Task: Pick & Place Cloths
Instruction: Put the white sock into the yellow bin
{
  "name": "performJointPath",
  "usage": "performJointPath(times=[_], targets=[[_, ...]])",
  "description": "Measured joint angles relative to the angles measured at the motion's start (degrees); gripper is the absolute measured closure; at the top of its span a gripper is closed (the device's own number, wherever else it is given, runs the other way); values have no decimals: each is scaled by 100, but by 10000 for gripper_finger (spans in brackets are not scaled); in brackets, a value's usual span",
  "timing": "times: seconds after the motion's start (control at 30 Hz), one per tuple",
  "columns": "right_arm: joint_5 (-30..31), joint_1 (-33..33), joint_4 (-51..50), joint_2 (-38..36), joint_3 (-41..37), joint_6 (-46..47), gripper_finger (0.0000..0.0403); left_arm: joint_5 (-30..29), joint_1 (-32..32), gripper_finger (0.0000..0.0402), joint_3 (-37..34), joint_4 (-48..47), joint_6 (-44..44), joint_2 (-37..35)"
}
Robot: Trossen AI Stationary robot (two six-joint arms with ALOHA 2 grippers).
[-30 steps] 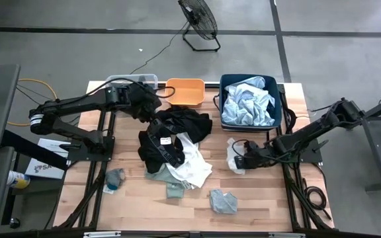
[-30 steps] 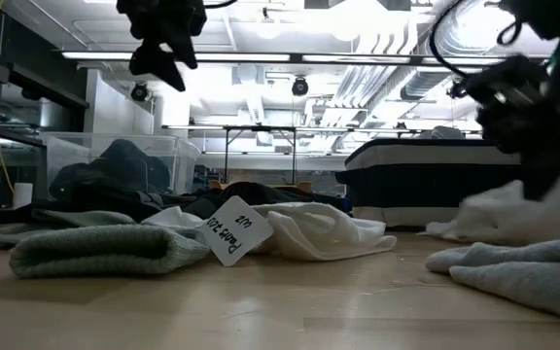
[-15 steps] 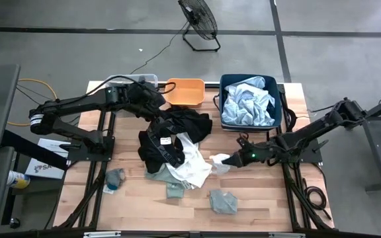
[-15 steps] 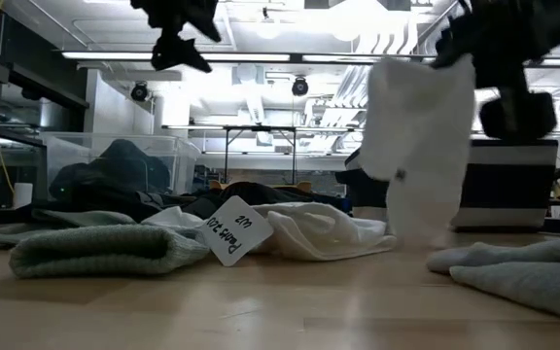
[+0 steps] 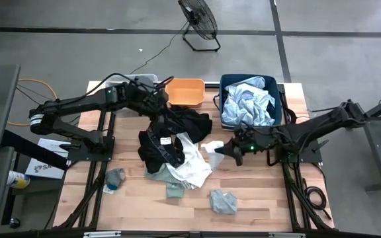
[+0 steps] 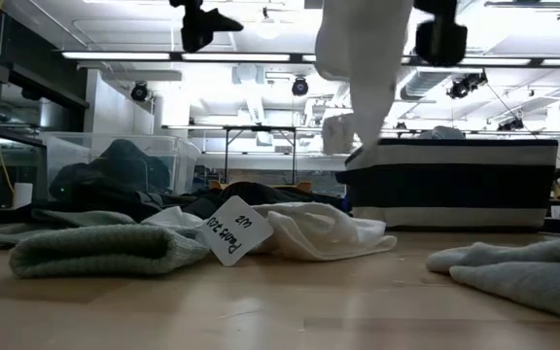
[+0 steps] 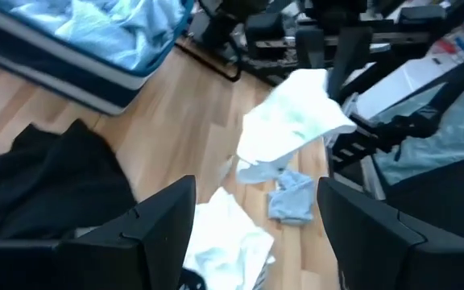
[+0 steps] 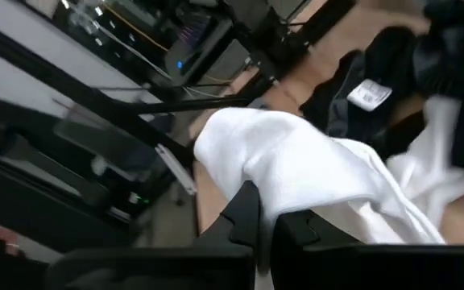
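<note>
My right gripper [image 5: 230, 151] is lifted over the table's middle and shut on a small white cloth [image 5: 211, 146], which hangs high in the low view [image 6: 363, 58]. My left gripper [image 5: 162, 110] hovers open over the far part of the black garment [image 5: 177, 125]; its wide-apart fingers frame the left wrist view [image 7: 256, 193]. The black garment lies heaped on the table over a white cloth [image 5: 190, 165] with a paper tag [image 6: 229, 231]. Small grey-green pieces [image 5: 223, 200] [image 5: 114, 178] lie near the table's near edge. My right gripper pinches a bunched fold of the white cloth [image 8: 296, 173] between its two fingers [image 8: 246, 217]. The fingers come roughly level from the table's right side. The cloth drapes over and below the fingertips, slack and lifted clear of the table [image 6: 343, 126].
At the far edge stand a navy bin [image 5: 278, 84] holding pale blue cloth [image 5: 247, 102], an orange bin [image 5: 185, 91] and a clear bin [image 5: 134, 79]. Bare wood lies right of the grey-green piece. A fan stands on the floor beyond the table.
My right gripper has picked the white cloth off the table's right part, risen and travelled toward the table's left, toward the black pile; the cloth now hangs clear. My left gripper has drifted toward the table's right, over the black garment.
</note>
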Motion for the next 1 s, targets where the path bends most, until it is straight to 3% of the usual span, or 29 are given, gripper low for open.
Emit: performJointPath(times=[0.37, 0.63, 0.83, 1.0], targets=[[54, -357, -2035, 4, 1250, -1261, 400, 116, -2, 146, 0, 592, 165, 0], [51, -762, -2169, 57, 1768, -2096, 400, 82, -41, 146, 0, 1260, 682, 0], [30, -1111, -2148, 149, 2027, -2288, 400, -366, -405, 146, 0, 2017, 1523, 2], [10, -1343, -1849, 297, 2209, -2286, 400, -1289, -739, 146, 2, 2189, 2248, 20]])
